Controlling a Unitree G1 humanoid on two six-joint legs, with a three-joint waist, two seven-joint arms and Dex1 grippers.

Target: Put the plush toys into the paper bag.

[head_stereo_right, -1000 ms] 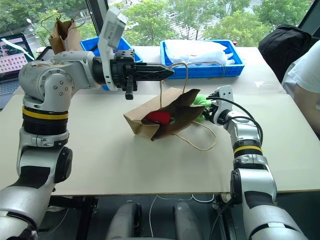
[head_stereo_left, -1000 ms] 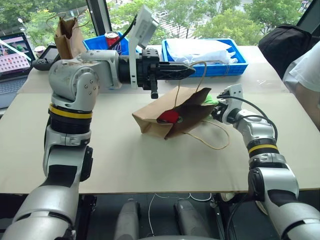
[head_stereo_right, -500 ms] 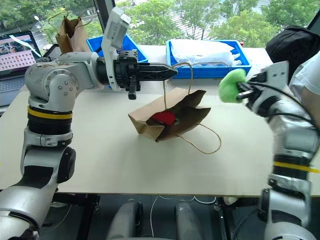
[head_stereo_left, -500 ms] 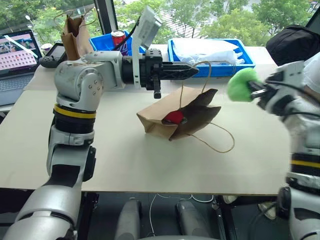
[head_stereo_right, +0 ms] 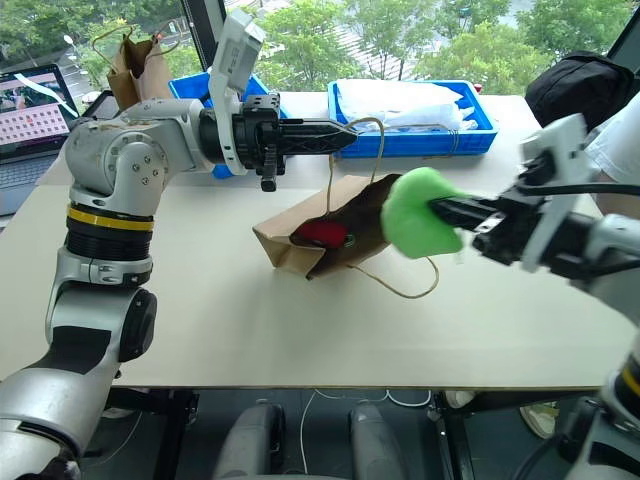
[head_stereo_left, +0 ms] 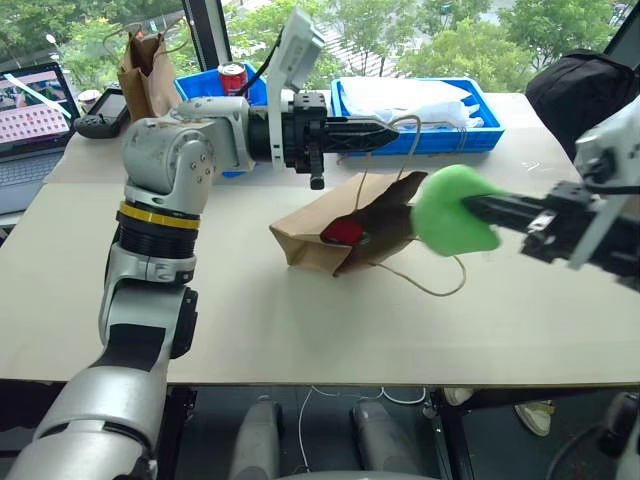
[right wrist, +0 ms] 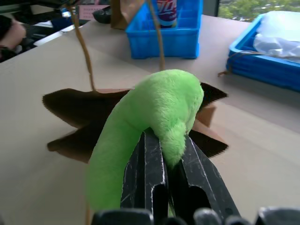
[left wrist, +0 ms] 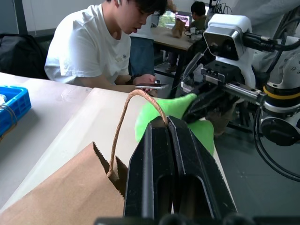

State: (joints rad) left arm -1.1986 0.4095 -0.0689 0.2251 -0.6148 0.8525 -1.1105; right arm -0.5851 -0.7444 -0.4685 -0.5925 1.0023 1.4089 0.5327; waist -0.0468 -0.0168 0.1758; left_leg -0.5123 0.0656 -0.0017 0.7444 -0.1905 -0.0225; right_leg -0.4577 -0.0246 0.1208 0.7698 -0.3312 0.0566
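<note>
Left gripper (head_stereo_left: 392, 133) level, pressed together on tan cord handle (head_stereo_left: 408, 150) of wide brown paper bag (head_stereo_left: 330, 225), right gripper (head_stereo_left: 470, 208) level above worktop (head_stereo_left: 250, 310), pinching rounded light green plush toy (head_stereo_left: 452, 211), no writing readable.

Readable text: none anywhere in the scene.
Red drink can (head_stereo_left: 231, 76) in the blue bin (head_stereo_left: 200, 85): markings on its side are too small to read.
Laptop screen (head_stereo_left: 30, 97): shows coloured blocks and rows, with no words legible.
Paper bag (head_stereo_left: 330, 225): plain brown, with no print showing.
Person's white shirt (left wrist: 89, 47): plain, with no lettering showing.
</note>
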